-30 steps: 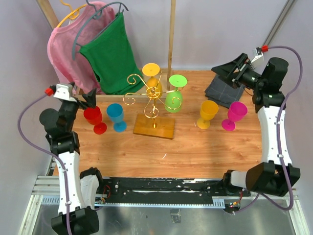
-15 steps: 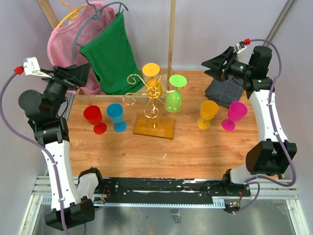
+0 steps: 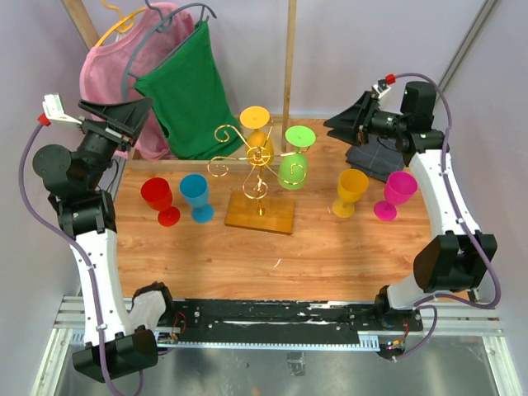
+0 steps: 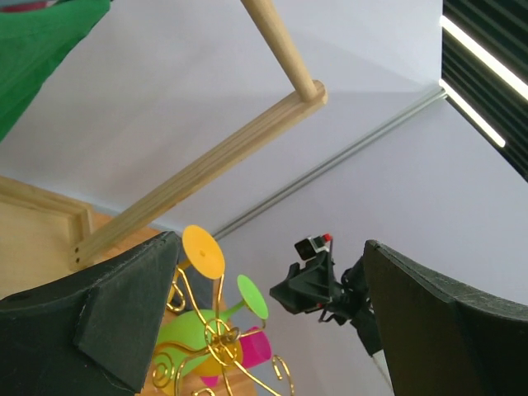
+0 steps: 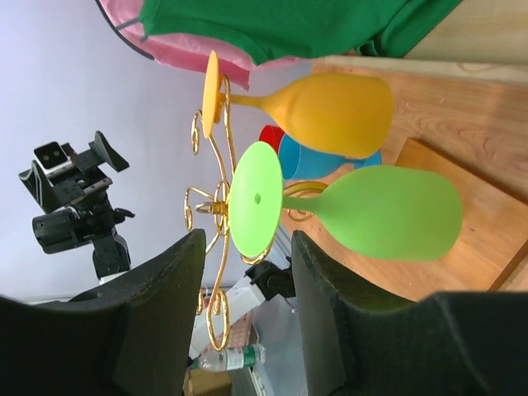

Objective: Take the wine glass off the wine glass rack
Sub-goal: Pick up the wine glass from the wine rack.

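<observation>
The gold wire wine glass rack (image 3: 261, 169) stands mid-table on a square wood base (image 3: 260, 213). Two wine glasses hang upside down from it: a green one (image 3: 294, 169) on its right side and a yellow-orange one (image 3: 262, 148) behind. My right gripper (image 3: 330, 128) hovers right of the rack, facing it, jaws apart and empty. In the right wrist view the green glass (image 5: 388, 223) and the rack (image 5: 216, 206) lie beyond my right gripper (image 5: 247, 239). My left gripper (image 3: 140, 120) is raised at far left, wide open. Its own view (image 4: 268, 247) frames the rack (image 4: 216, 338).
Red (image 3: 158, 198) and blue (image 3: 196, 196) glasses stand left of the rack, yellow (image 3: 351, 191) and magenta (image 3: 396, 194) ones right of it. A wooden clothes frame (image 3: 289, 66) holds pink (image 3: 107, 82) and green (image 3: 186, 95) shirts behind. A folded dark cloth (image 3: 375, 157) lies back right.
The left gripper has lifted away from the red glass up beside the shirts. The right gripper has swung left towards the rack, and its jaws have narrowed.
</observation>
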Motion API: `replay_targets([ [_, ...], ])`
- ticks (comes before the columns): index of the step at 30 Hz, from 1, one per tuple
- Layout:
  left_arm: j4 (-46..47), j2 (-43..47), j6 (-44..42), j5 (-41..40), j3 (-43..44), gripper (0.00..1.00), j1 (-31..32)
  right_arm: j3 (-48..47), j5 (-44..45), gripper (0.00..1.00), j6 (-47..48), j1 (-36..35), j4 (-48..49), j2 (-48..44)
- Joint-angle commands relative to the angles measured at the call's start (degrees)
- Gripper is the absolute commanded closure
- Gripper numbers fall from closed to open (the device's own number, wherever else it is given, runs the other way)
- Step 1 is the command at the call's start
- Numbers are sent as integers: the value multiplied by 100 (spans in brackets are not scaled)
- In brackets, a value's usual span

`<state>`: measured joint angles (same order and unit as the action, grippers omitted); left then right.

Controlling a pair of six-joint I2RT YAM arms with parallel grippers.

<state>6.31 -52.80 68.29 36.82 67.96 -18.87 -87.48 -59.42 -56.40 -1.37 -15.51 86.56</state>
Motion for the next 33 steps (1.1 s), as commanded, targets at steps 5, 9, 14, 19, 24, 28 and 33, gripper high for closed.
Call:
replay_targets([
  [5, 15, 70, 100, 98, 164, 1, 99, 150, -221, 55, 386, -216, -495, 67],
  [9, -15, 76, 62, 104, 132, 1, 120, 205, -223, 57, 394, -298, -507, 81],
  [14, -58, 68, 31, 123, 115, 1, 155, 117, -248, 61, 376, -435, -503, 172],
  [19, -98, 84, -15, 134, 85, 1, 189, -11, -289, 62, 368, -521, -505, 283],
  [24, -158, 101, -65, 133, 73, 1, 200, -42, -383, 63, 237, -540, -345, 359],
  [28, -212, 119, -94, 140, 61, 1, 194, -81, -429, 64, 75, -539, -92, 400],
  [33, -237, 133, -125, 137, 28, 1, 206, -120, -480, 64, -70, -533, 112, 453],
])
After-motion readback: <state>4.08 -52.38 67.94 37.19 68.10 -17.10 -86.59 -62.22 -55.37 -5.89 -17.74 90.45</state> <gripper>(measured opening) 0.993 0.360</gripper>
